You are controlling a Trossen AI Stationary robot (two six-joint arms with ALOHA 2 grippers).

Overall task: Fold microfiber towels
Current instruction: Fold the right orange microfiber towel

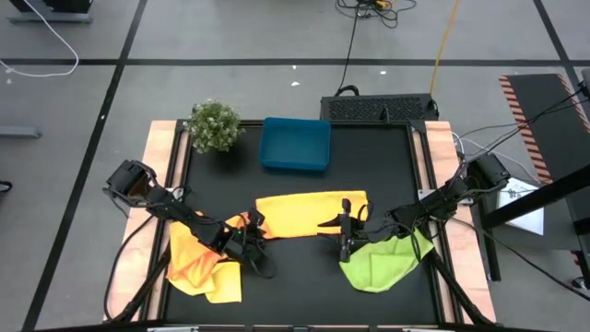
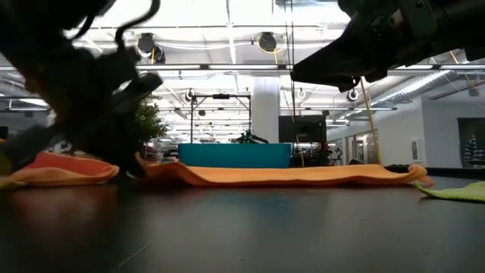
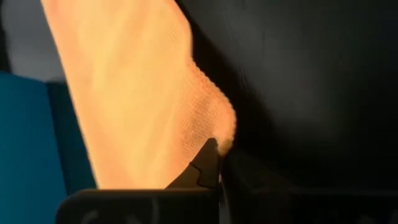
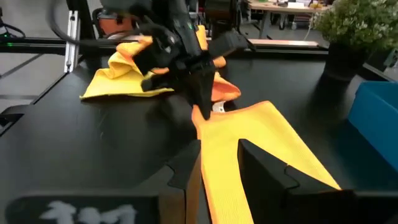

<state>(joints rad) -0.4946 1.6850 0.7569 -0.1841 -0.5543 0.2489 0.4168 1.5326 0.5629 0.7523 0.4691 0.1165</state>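
Note:
An orange-yellow microfiber towel (image 1: 309, 212), folded into a long band, lies flat across the middle of the black table. My left gripper (image 1: 253, 232) is shut at the band's left near corner, coming in from the table's left. My right gripper (image 1: 343, 224) hovers open above the band's right end; the right wrist view shows the band (image 4: 217, 180) lying on the table behind the gap between its fingers. A heap of yellow towels (image 1: 198, 267) lies near left under the left arm. A lime green towel (image 1: 383, 263) lies crumpled near right. My left gripper pinches the band's left near corner (image 3: 225, 134) between its two shut fingers, at their free ends. The fingers (image 4: 200, 106) slant down onto it from the table's left. The rest of the band stays flat on the table.
A blue tray (image 1: 295, 145) stands at the far middle of the table, with a small bushy plant (image 1: 214, 124) to its left. Bare black table shows between the band and the near edge. A wooden frame (image 1: 164, 166) borders the table's left and right sides.

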